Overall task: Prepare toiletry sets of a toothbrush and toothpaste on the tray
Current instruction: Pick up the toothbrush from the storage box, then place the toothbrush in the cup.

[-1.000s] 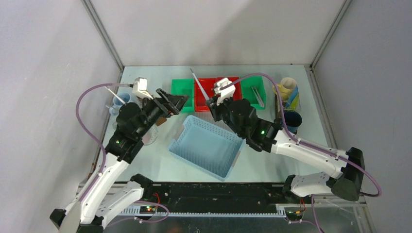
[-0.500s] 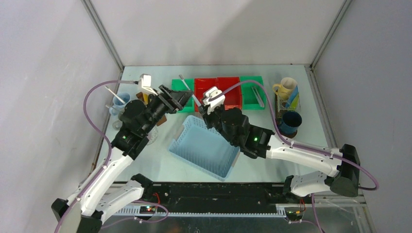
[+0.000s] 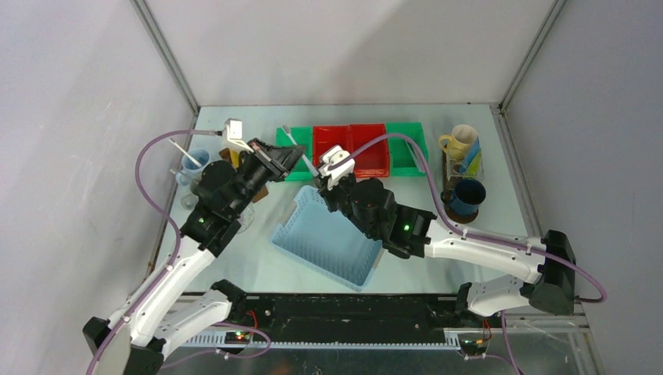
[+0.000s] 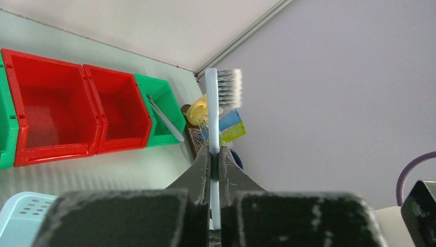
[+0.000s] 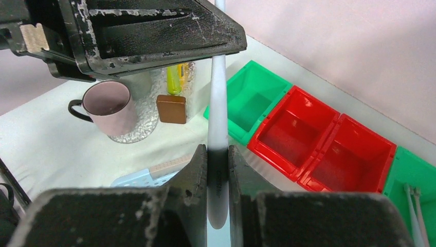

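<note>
A thin pale toothbrush (image 3: 301, 150) is held in the air between both arms, over the left green bin. My left gripper (image 4: 215, 154) is shut on its neck, and the bristles (image 4: 230, 87) stick out past the fingertips. My right gripper (image 5: 218, 149) is shut on the handle end of the toothbrush (image 5: 218, 92), facing the left gripper's fingers (image 5: 154, 31). The dark brown tray (image 3: 446, 170) lies at the right, carrying a cream mug (image 3: 460, 143) with blue and yellow tubes and a dark blue mug (image 3: 467, 195). A pink mug (image 5: 108, 105) stands at the left.
A light blue perforated basket (image 3: 332, 234) sits in the middle below both grippers. Green and red bins (image 3: 350, 148) line the back; the right green bin (image 3: 406, 144) holds more toothbrushes. A pale blue mug (image 3: 193, 162) stands at the far left. A small brown block (image 5: 171, 108) sits near the pink mug.
My right arm carried the toothbrush left toward the left gripper. The left gripper, open before, has closed on the toothbrush's neck.
</note>
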Tool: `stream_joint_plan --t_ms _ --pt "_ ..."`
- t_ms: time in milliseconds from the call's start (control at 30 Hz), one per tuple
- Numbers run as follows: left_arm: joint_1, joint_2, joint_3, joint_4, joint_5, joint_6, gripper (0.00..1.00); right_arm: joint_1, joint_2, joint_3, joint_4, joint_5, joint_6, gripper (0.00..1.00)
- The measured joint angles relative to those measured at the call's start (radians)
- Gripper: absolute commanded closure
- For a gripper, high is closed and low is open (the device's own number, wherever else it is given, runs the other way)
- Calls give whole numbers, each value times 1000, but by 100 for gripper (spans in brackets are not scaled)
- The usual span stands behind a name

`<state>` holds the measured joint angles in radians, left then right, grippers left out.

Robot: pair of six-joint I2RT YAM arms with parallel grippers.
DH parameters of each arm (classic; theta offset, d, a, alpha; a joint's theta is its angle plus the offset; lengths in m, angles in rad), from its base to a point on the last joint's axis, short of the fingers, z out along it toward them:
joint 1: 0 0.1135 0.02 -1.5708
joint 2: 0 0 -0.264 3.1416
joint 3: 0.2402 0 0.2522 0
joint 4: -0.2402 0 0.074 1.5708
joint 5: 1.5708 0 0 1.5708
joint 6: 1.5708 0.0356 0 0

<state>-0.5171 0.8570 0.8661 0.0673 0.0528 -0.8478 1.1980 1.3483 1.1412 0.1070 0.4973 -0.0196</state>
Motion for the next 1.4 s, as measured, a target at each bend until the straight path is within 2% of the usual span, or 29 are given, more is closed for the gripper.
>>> stream_joint_plan --t_ms 133,400,567,767,1100,1400 --pt "-2 -13 0 -6 -13 11 100 1 0 -3 11 -10 -2 62" --pt "-2 -82 0 -54 -145 136 100 -8 -27 -83 31 -15 -13 24" --pt "14 -138 -5 -100 -237 239 100 -51 -72 -117 19 -19 -6 6" --pt "114 -220 -55 -165 -343 338 100 -121 -172 -194 0 -10 11 3" --pt "324 -362 -196 -231 -515 451 100 -280 -349 -325 -30 -3 46 3" --pt "499 -339 -362 -188 -628 494 100 -366 -464 -415 -31 -5 62 2"
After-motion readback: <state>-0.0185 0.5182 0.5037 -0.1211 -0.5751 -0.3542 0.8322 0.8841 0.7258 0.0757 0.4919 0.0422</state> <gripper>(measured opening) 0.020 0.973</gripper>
